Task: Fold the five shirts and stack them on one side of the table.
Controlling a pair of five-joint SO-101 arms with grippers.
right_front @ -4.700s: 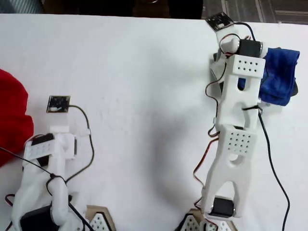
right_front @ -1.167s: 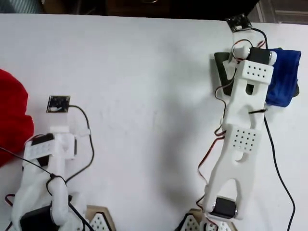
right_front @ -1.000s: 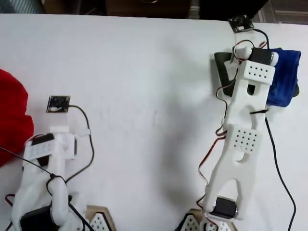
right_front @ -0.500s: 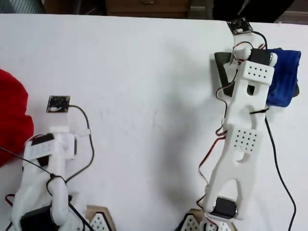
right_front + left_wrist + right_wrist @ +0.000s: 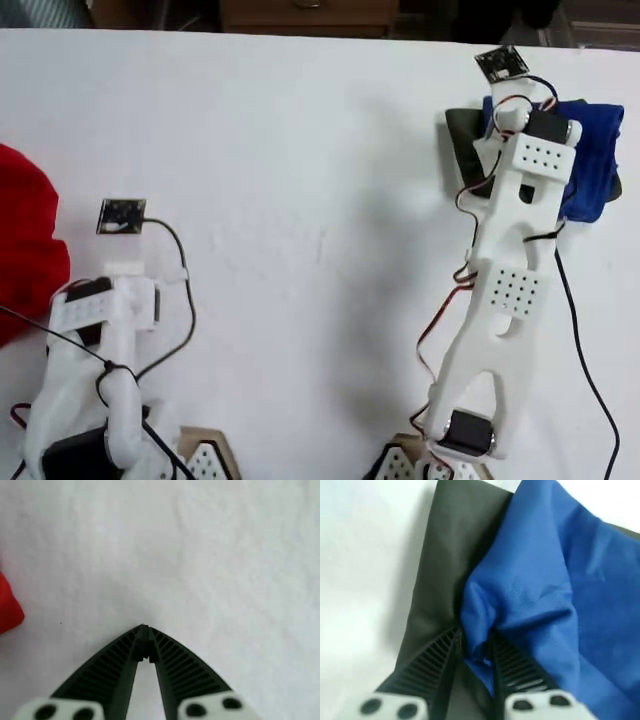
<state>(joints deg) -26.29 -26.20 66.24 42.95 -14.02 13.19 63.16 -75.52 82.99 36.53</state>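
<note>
On the white bench [image 5: 300, 150], at its right edge, we see the right fingers [image 5: 440, 655] pinching a fold of the blue shirt [image 5: 545, 580] atop the dark shirt [image 5: 450, 545], the left fingers [image 5: 125, 652] closed on nothing; we would lay it flat, edges aligned.

A white table [image 5: 300, 150] spreads under soft, even light. Beyond its far edge sit a brown wooden cabinet [image 5: 300, 12] and a strip of grey floor [image 5: 600, 30].

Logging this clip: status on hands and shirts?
Right hand shut on blue shirt, which overlaps dark shirt. Left hand shut, empty. Red shirt at table edge. Nothing in the way.
</note>
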